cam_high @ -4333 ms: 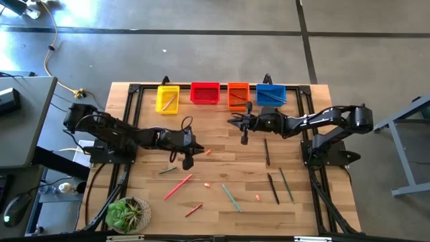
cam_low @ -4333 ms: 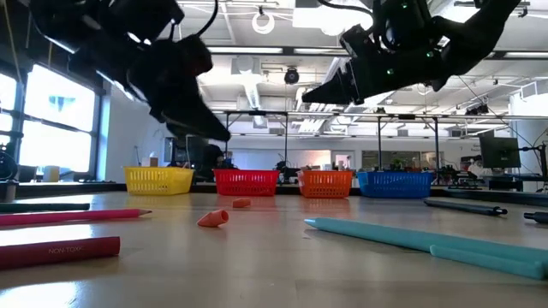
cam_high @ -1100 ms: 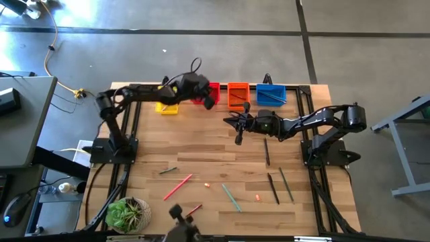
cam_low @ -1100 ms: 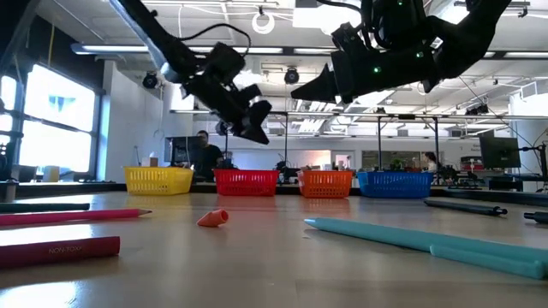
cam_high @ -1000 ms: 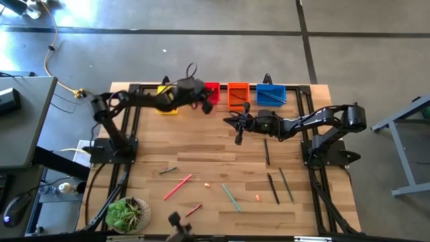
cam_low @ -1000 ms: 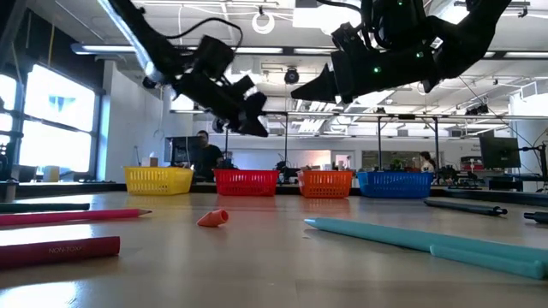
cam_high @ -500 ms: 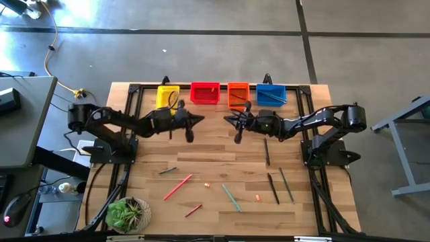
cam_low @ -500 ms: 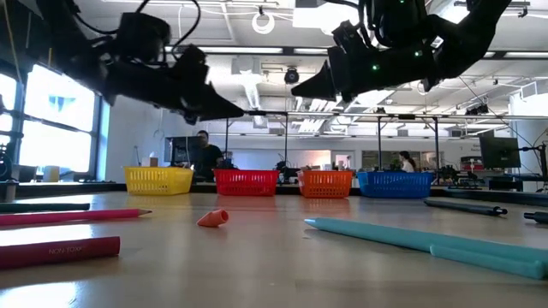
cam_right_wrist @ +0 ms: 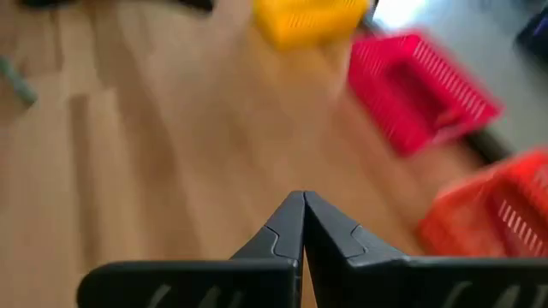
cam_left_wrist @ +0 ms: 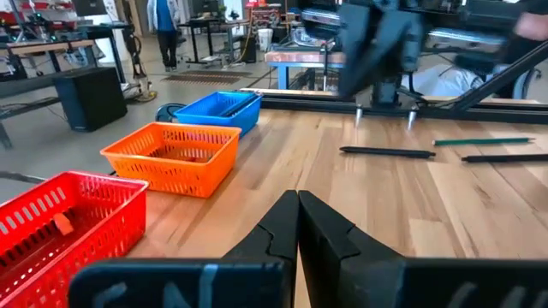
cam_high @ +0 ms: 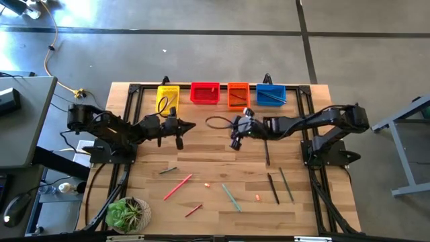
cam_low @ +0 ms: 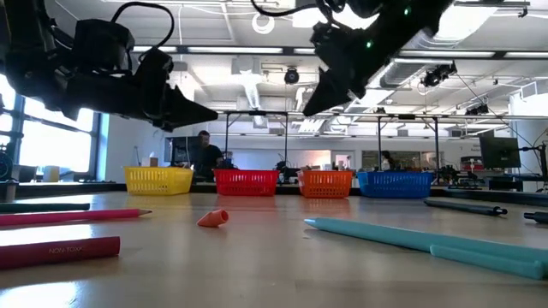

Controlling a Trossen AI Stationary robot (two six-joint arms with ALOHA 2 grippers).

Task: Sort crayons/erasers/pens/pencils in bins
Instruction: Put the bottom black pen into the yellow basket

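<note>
**Erasers on the open boards: how the next pick is best set up**

Erasers remain to be sorted: one pale orange nub (cam_high: 207, 184) lies on the table (cam_high: 215, 161) near a red stick (cam_high: 178, 186), and a second nub (cam_high: 257, 197) lies just beside the dark pens (cam_high: 273, 187) on the right arm's side. In the low view the nearer nub (cam_low: 213, 218) is seen resting flat on the wood, apart from everything else. One small orange piece (cam_left_wrist: 63, 224) is already seen inside the red bin (cam_left_wrist: 60, 222) in the left wrist view.

The left gripper (cam_high: 179, 141) is held above the boards in front of the yellow bin (cam_high: 166, 98), its fingers pressed together with nothing between them, as the left wrist view confirms. The right gripper (cam_high: 234, 143) hangs near the table's middle, in front of the orange bin (cam_high: 238, 95), likewise pinched closed and empty.

For the step judged to be in hand, a reach for another loose piece, the fingers should be opened before any descent is made. An eraser this small is probably best approached straight from above and centred between the fingers, since an off-centre squeeze could flick it away. The nub near the red stick seems better suited to the left arm, the other to the right. The two arms are close together, so only one should be moved at a time. The blue bin (cam_high: 271, 94) is left for other items.
</note>
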